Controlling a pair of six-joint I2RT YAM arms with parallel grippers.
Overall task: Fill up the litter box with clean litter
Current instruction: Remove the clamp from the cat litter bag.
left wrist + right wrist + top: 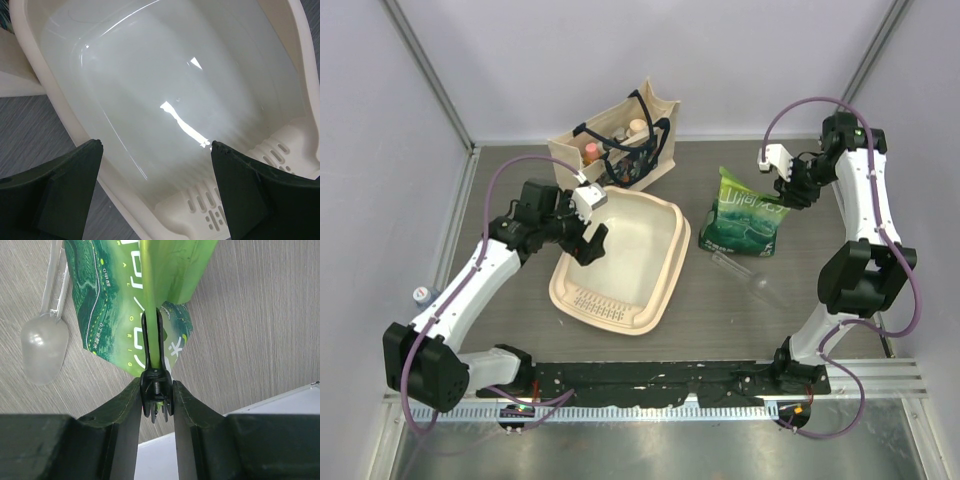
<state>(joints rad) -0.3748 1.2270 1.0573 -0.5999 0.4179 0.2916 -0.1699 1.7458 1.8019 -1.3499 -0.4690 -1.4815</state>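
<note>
Tabletop [730,325]: grey wood-grain. Walls [720,50]: plain pale lilac-white, three sides. Corner posts [428,70]: aluminium. Near-edge rail [880,378]: ribbed metal. Light: even, diffuse.

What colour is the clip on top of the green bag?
Black: the clip pinching the green bag shows best in the right wrist view.

Cream litter box [665,290] — green bag [745,222], white lettering — black clip [156,382], grey woodgrain table [720,320].
</note>
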